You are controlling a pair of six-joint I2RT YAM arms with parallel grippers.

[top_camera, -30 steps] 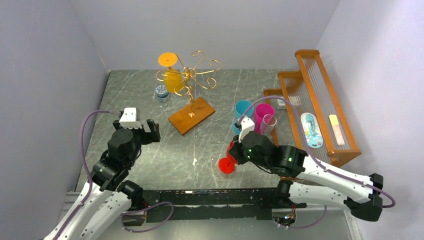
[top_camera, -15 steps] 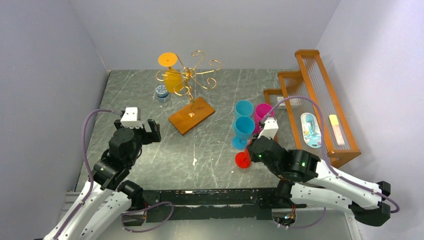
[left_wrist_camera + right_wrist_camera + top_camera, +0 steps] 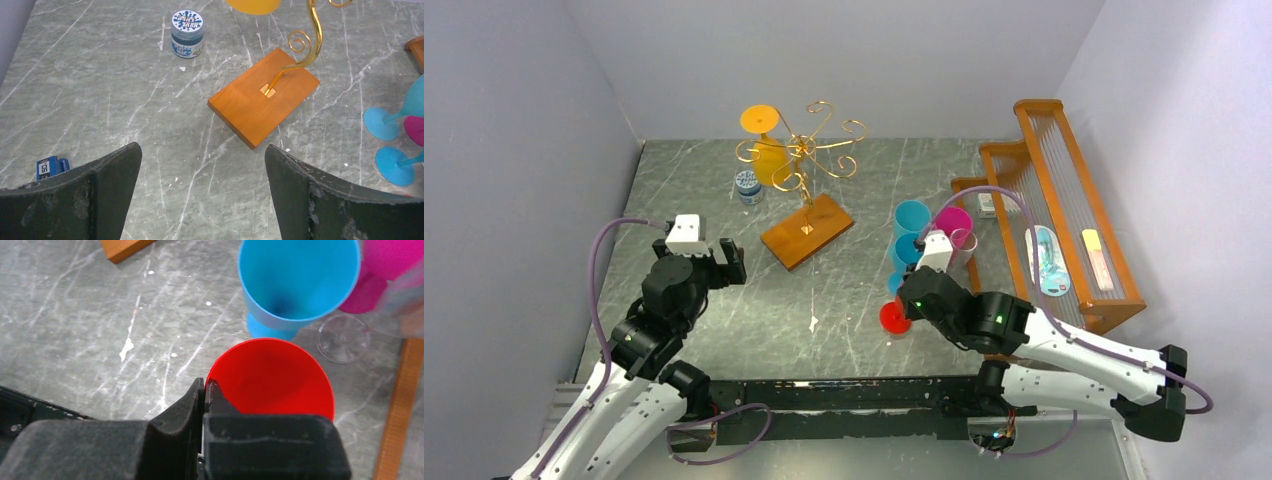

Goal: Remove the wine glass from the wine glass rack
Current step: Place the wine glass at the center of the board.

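Note:
The gold wire wine glass rack (image 3: 812, 150) stands on its brown wooden base (image 3: 807, 231) at the back middle. An orange wine glass (image 3: 769, 155) hangs upside down on its left arm. The base (image 3: 265, 100) and the orange bowl's edge (image 3: 252, 5) show in the left wrist view. My right gripper (image 3: 205, 390) is shut on the rim of a red wine glass (image 3: 272, 375), held upright just before the blue glasses; it also shows from above (image 3: 894, 318). My left gripper (image 3: 202, 165) is open and empty, near the rack's base on its left.
Two blue glasses (image 3: 912, 216) (image 3: 911, 250), a magenta one (image 3: 952, 222) and a clear one (image 3: 964, 245) stand in a group at the right. An orange wooden frame (image 3: 1064, 200) with clear rods lines the right wall. A small jar (image 3: 186, 34) stands left of the rack.
My right gripper carried the red glass to the right, then back a little to the left, close to the blue glasses. The left arm has not moved.

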